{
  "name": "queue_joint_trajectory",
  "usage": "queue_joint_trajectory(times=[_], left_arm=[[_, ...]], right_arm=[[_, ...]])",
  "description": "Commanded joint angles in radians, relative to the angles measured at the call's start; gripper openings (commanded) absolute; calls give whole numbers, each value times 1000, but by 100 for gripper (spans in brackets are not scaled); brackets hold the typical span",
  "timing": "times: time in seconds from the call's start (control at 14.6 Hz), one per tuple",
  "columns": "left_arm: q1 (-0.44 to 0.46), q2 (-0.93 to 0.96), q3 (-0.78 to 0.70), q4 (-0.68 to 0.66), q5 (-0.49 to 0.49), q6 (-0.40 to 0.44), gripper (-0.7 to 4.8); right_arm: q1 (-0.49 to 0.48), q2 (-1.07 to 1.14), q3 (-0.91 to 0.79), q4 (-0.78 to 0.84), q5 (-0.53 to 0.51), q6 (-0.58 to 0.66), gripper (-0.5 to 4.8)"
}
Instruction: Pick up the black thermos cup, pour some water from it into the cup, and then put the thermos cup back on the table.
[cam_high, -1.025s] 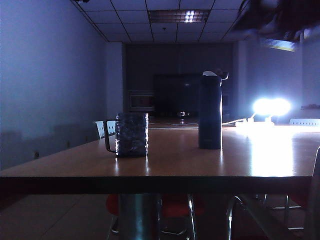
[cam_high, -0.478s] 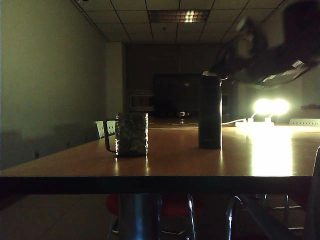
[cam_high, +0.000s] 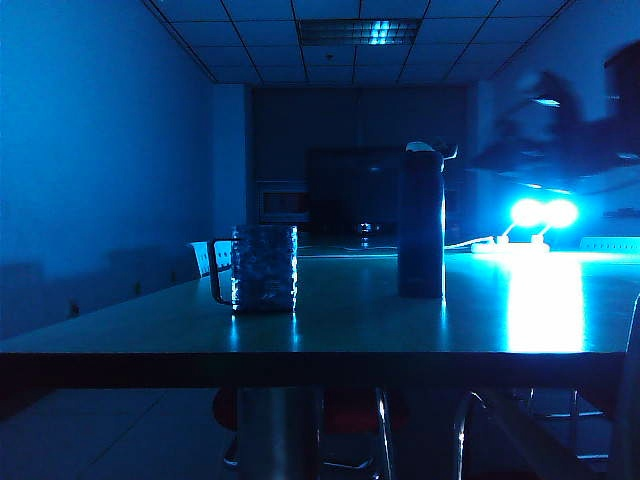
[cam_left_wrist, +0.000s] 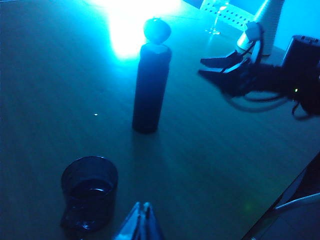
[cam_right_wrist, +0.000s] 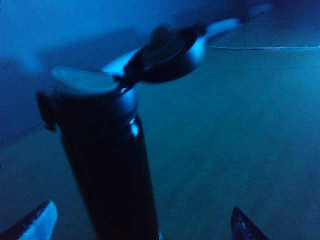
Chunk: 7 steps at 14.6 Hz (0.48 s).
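On the table (cam_high: 330, 330), right of the cup (cam_high: 263, 268), stands the black thermos cup (cam_high: 421, 225), long axis upright, lid flipped open, spout up. Beside it, lower and nearer than a second ago, hangs the right gripper (cam_left_wrist: 212, 69), jaws spread wide, not yet touching: grasp looks next. Near the cup waits the left gripper (cam_left_wrist: 142, 222), fingertips pressed together.

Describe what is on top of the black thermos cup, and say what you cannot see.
The black thermos cup carries a flipped-open lid above a light spout. Its contents are hidden. The open right claw is nearby, not touching.
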<state>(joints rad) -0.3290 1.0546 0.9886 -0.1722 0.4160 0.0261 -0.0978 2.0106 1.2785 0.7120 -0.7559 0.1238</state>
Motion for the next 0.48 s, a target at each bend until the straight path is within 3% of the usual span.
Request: queue_joint_trajectory(times=[0.07, 0.21, 0.48], left_arm=[[-1, -2, 6, 16, 11, 0, -5], [-1, -2, 6, 16, 11, 0, -5], [-1, -2, 6, 16, 11, 0, -5]], right_arm=[[-11, 48, 107, -57, -142, 3, 479], [15, 63, 139, -53, -131, -77, 479], [53, 97, 161, -41, -100, -95, 479]])
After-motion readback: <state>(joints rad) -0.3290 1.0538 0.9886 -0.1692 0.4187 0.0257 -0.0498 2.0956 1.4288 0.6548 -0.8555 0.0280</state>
